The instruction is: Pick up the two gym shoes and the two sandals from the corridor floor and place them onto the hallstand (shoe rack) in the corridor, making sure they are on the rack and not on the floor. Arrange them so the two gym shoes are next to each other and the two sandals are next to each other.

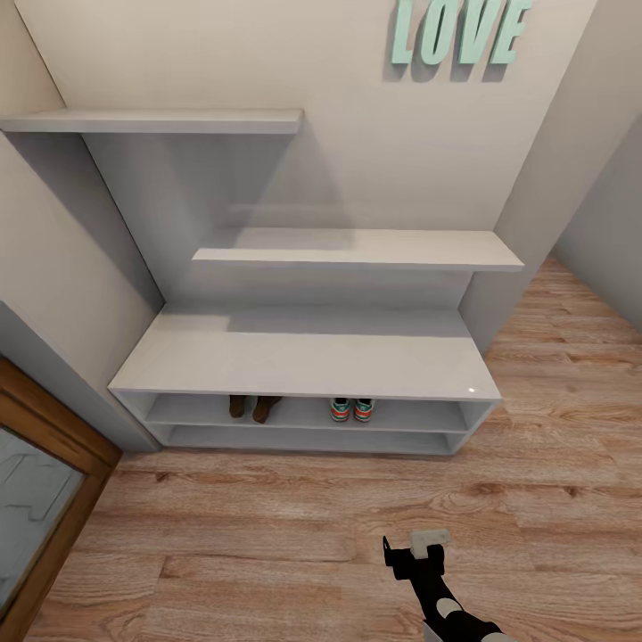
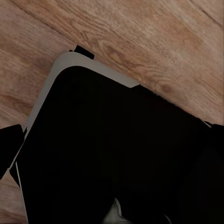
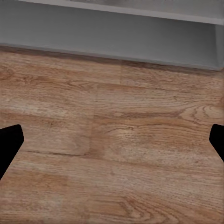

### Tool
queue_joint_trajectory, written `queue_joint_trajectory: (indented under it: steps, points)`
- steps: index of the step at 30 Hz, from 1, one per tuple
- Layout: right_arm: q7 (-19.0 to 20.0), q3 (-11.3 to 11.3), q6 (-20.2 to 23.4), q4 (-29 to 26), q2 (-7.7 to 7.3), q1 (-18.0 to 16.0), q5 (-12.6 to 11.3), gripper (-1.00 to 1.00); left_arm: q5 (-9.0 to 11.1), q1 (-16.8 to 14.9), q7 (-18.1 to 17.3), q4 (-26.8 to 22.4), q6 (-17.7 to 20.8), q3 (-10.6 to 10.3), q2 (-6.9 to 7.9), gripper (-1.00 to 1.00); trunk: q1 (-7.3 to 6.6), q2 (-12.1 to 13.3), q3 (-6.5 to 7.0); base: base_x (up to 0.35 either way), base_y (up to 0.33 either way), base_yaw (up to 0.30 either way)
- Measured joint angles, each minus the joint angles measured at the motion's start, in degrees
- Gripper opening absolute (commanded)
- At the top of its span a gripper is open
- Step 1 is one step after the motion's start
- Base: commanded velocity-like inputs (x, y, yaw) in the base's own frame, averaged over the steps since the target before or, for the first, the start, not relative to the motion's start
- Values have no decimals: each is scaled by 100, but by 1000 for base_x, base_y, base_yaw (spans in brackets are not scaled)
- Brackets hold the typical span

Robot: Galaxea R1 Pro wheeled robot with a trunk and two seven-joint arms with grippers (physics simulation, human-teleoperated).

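Looking from the claw out:
Right claw: the right gripper point(image 1: 415, 555) hangs low over the corridor floor point(image 1: 267, 535), pointing at the rack. In the right wrist view its two dark fingertips point(image 3: 10, 140) sit far apart at the edges, so it is spread wide and holds nothing.
Left claw: in the left wrist view there is a big dark robot part over the wood floor. I cannot tell if that claw is spread or pressed together.
Way to the shoes: straight ahead of the right claw and a bit to its left, near but not touching.
Gym shoes: the two gym shoes point(image 1: 351, 409) stand side by side on the upper shelf of the hallstand point(image 1: 303, 357), heels facing out.
Sandals: the two sandals point(image 1: 253, 407) stand side by side on the same shelf, further left.
Nearer arm: the right one.
My guess: all four shoes look put away, and no shoe shows on the floor.
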Motion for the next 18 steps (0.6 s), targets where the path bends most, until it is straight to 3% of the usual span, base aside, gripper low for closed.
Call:
queue_joint_trajectory:
  steps: [18]
  points:
    - [0, -2, 0, 0, 0, 0, 0, 100, 0, 0, 1, 39, 3, 10, 15, 100, 0, 0, 0, 0, 0, 0]
